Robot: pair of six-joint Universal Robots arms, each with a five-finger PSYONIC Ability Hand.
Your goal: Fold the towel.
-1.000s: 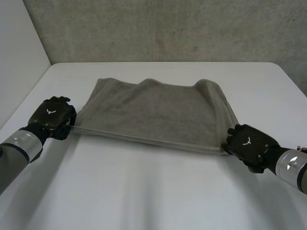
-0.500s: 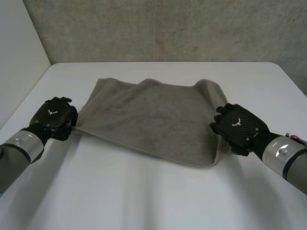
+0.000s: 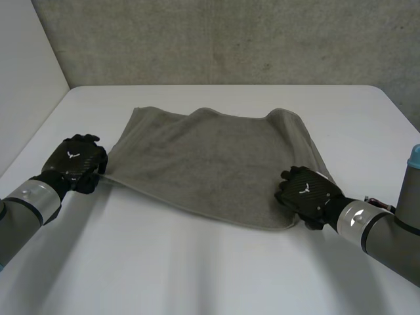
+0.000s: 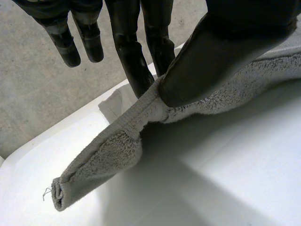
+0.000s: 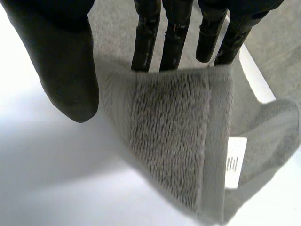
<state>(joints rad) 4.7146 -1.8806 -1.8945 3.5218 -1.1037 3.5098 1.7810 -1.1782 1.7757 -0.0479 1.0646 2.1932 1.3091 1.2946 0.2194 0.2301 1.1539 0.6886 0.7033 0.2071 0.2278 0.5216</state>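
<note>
Right hand (image 3: 307, 193): had come nearer and inward since half a second before, the towel's near right corner staying where it was; the towel's near edge now ran slanted between the two hands.
Towel (image 3: 210, 157): grey-brown, spread on the table's middle, far edge rumpled into low waves, near edge lifted off the surface at both corners.
Table (image 3: 197, 275): white, bare in front of the towel.
Wall (image 3: 230, 39): rough grey concrete behind the table's far edge.
Tag (image 5: 233, 162): small white label, sewn on the towel by the right hand's corner, print too small to read.
In the way: the right hand's back covered the towel corner under it in the head view.
Left hand (image 3: 77, 161): knuckles up at the towel's near left corner; in its wrist view the thumb (image 4: 225, 52) clamped the towel's hem (image 4: 108, 150) against a finger, the other fingers straight and free.
Right hand, wrist view: fingers (image 5: 146, 42) straight behind the raised corner (image 5: 174, 136), thumb (image 5: 61, 61) apart at its side, not pinching the cloth.
Right arm: forearm low over the table, a light-blue cap (image 3: 413, 157) raised behind it.
</note>
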